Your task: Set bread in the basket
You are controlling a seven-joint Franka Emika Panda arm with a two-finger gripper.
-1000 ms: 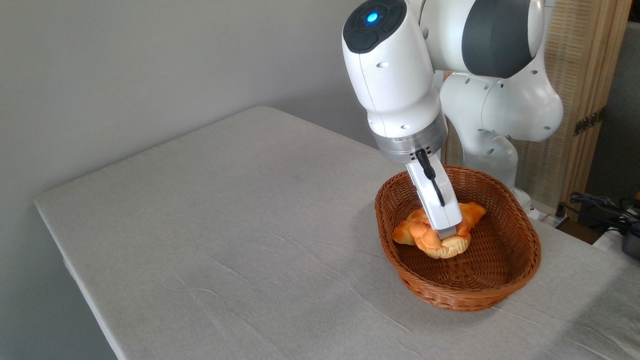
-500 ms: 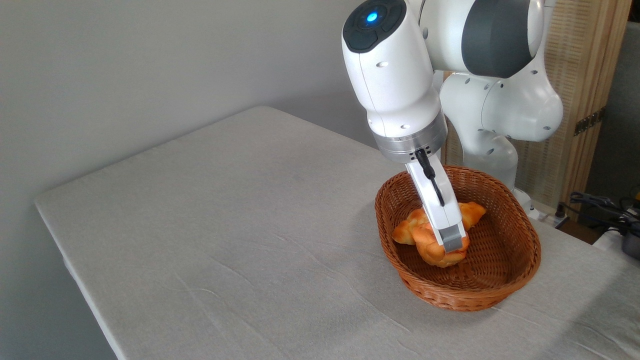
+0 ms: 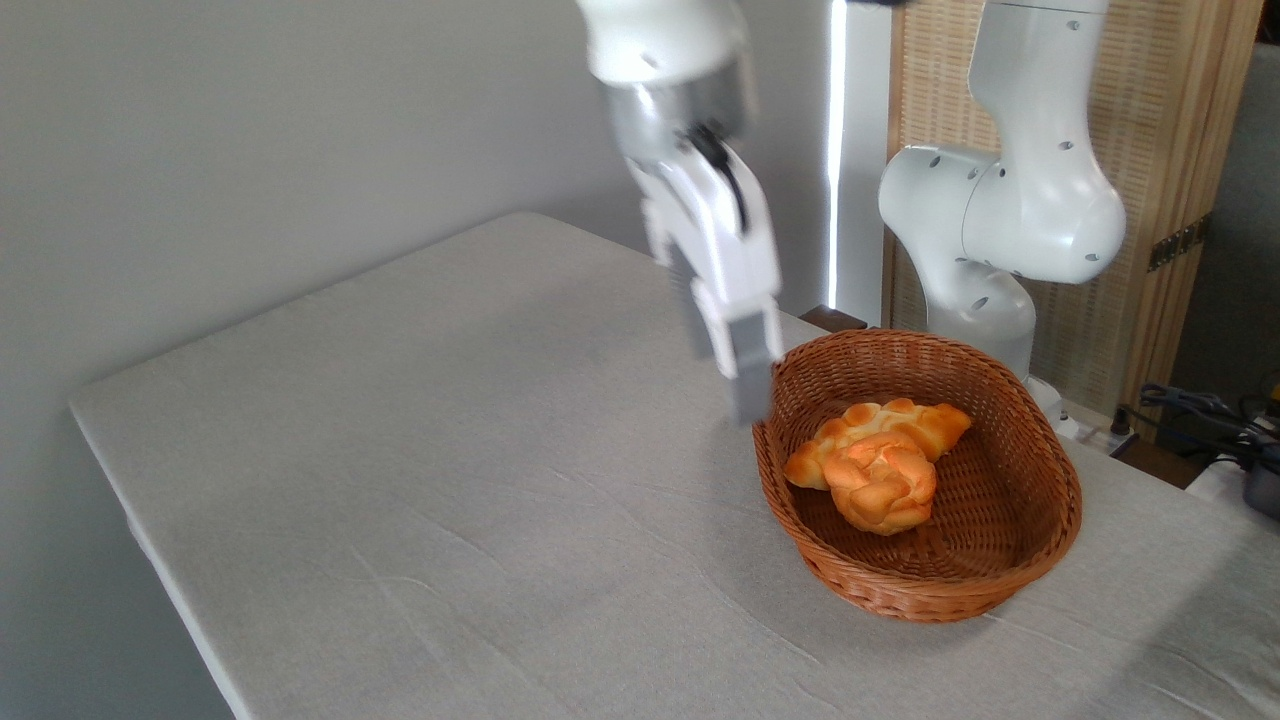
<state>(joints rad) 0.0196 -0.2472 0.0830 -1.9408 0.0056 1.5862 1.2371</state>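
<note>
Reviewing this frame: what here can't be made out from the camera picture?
- Gripper: motion-blurred, so open or shut cannot be told.
- Longer loaf: its near side is hidden behind the bun.
- Basket floor: partly hidden by its near wall and both breads.
- Arm's upper links: cut off by the top edge.

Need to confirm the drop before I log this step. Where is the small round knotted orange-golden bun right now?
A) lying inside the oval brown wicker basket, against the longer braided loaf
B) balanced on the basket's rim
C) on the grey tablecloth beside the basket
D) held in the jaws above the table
A: the small round knotted orange-golden bun lies inside the oval brown wicker basket, against the longer braided loaf; the gripper is up left of the rim, holding nothing.
</note>
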